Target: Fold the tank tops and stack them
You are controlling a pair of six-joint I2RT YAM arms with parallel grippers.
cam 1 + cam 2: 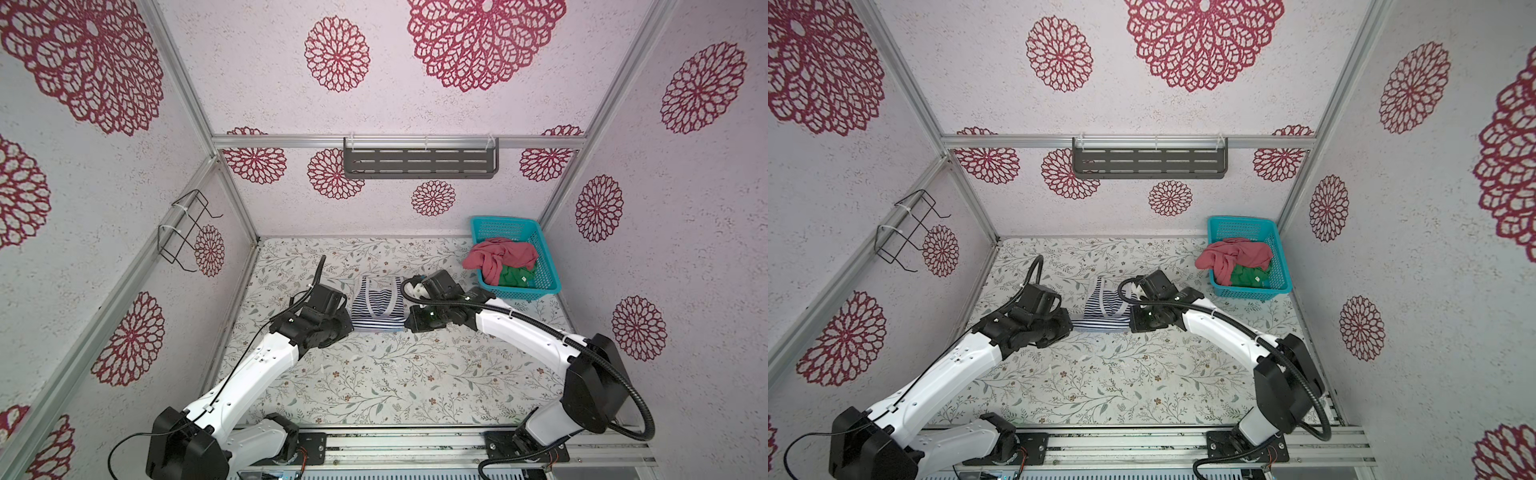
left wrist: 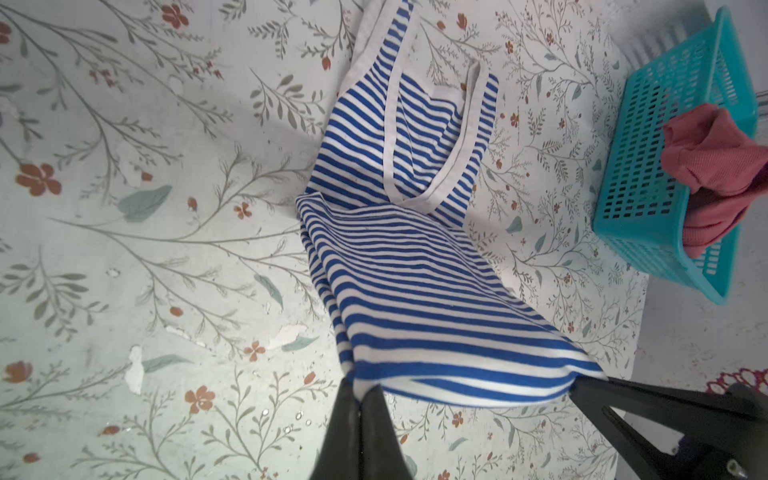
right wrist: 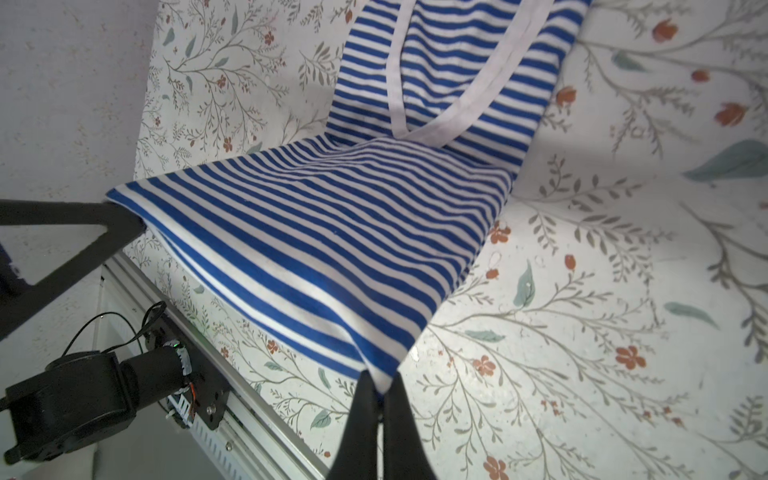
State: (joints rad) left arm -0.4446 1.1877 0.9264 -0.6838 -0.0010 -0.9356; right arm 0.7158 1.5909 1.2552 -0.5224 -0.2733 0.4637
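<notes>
My left hand (image 2: 360,388) is clenched on one hem corner of the striped tank top (image 1: 378,305) and my right hand (image 3: 382,384) on the other. The hem is stretched between them above the counter (image 1: 395,374), while the strap end lies flat, pointing to the back wall. In both top views my wrists crowd the cloth from either side and hide those corners; at the right rear, well apart, the teal basket (image 1: 496,226) holds the pink top (image 1: 505,254), spilling over its rim, with the green top (image 1: 513,277) against it.
</notes>
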